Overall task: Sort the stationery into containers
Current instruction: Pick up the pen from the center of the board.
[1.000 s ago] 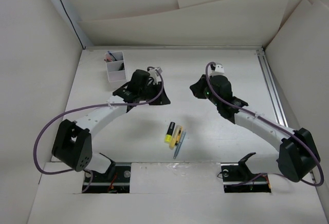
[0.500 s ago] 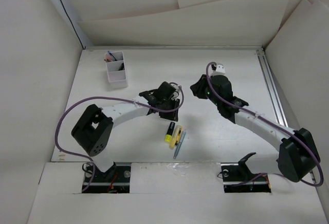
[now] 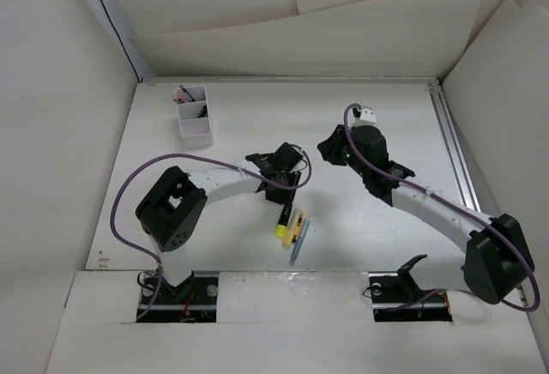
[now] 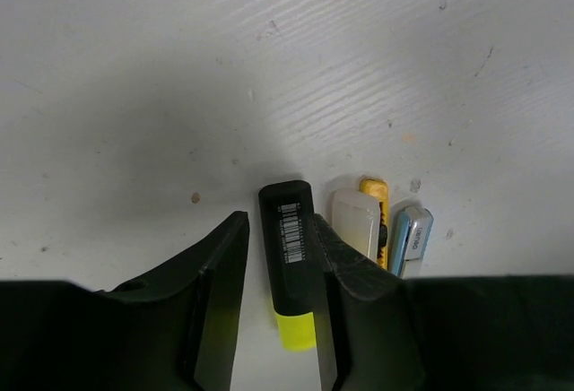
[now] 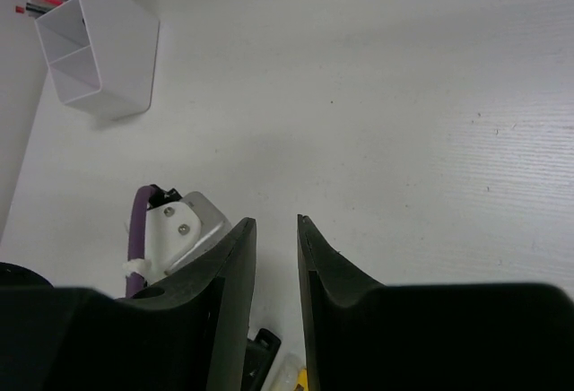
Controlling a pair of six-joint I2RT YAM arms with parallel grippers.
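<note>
Stationery is partly sorted: at far left the box (image 3: 194, 117) already has pens standing in its far compartment, while four pieces lie side by side, touching, on the table (image 3: 360, 211) between the arms.

Your left gripper (image 3: 283, 192) has swung away from the box within the last second and now hangs low over that cluster. In the wrist view its jaws stand apart, straddling the black cap end of the highlighter (image 4: 289, 270). A sliver of table shows on the left side, and on the right I cannot tell whether the finger touches. It is lined up, not yet gripped.

Just right of the highlighter lie a yellow piece with a white cap (image 4: 360, 222), a yellow-and-black piece and a blue-grey pen (image 4: 411, 238). The right finger comes down close to the capped piece, so you risk nudging it when you close.

Your right gripper (image 3: 330, 147) has not shifted. It hovers farther right, above bare table, jaws a little apart with nothing between them.

I judge that the next pick is the highlighter: drop slightly, close, then carry it back to the box.
</note>
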